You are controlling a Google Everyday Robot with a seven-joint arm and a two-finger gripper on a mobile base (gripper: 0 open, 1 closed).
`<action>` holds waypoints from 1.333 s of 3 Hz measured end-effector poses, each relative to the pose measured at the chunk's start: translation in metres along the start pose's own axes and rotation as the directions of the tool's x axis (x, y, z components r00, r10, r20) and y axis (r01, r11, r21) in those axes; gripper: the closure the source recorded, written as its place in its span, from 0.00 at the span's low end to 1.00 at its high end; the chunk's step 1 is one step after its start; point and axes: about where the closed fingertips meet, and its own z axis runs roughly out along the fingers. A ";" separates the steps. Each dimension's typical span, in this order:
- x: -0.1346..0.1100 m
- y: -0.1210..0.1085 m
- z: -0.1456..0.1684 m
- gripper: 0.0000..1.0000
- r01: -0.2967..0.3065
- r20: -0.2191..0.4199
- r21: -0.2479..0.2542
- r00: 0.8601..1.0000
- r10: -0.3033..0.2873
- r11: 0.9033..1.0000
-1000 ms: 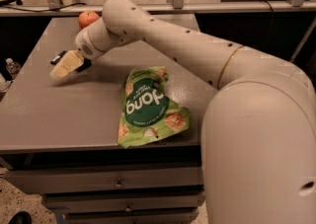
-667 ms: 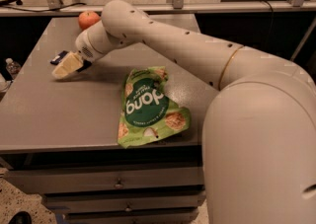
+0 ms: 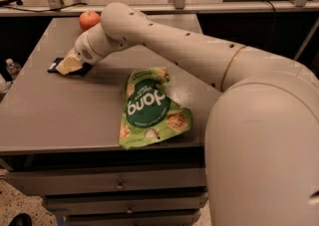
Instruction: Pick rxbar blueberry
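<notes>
The rxbar blueberry (image 3: 55,64) is a small dark navy bar lying flat on the grey table (image 3: 50,115) at the left. Only its left end and a sliver at the right show. My gripper (image 3: 69,64) is right over it, its cream-coloured fingers covering the bar's middle. The white arm reaches in from the lower right across the table.
A large green snack pouch (image 3: 149,108) lies in the middle of the table near the front edge. A red apple (image 3: 89,20) sits at the back left. Drawers are below the tabletop. A metal frame stands behind the table.
The gripper has shifted slightly down onto the dark bar.
</notes>
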 end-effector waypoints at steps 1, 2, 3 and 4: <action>0.000 -0.002 -0.003 0.87 -0.001 -0.001 0.009 1.000 0.001 1.000; -0.006 -0.005 -0.011 1.00 0.006 0.005 0.020 1.000 -0.006 1.000; -0.015 -0.010 -0.023 1.00 0.017 0.015 0.034 1.000 -0.018 0.999; -0.026 -0.016 -0.036 1.00 0.030 0.028 0.047 0.999 -0.031 0.998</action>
